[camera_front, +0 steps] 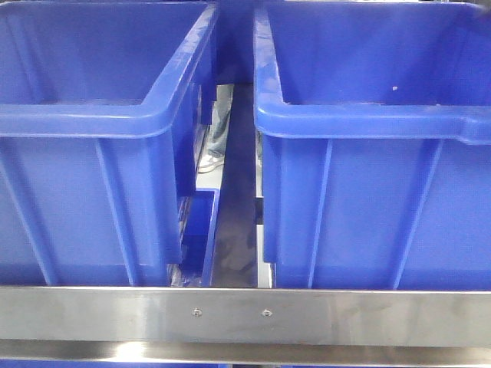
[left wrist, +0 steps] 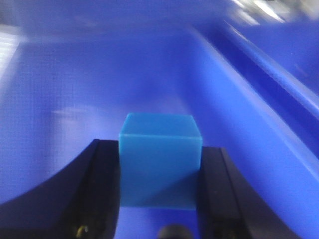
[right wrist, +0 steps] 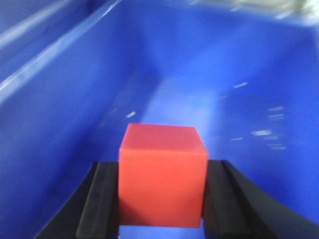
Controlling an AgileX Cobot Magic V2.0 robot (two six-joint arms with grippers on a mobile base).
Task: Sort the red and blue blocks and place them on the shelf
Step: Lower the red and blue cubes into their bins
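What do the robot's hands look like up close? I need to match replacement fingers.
Only the finger ends show, in the wrist views. The left hand has two black fingers with a matte finish, flat inner faces and outer edges curving outward toward the base; a small dark rounded part sits low between them. The right hand has the same black curved fingers. No cables or markings visible.

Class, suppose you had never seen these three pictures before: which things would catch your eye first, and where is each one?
First, the small bright red cube, clamped between the right gripper's black fingers inside a blue plastic bin. Next, the matching blue cube, gripped by the left gripper against another bin's blue wall. In the front view, two large blue bins sit behind the shelf's steel rail.
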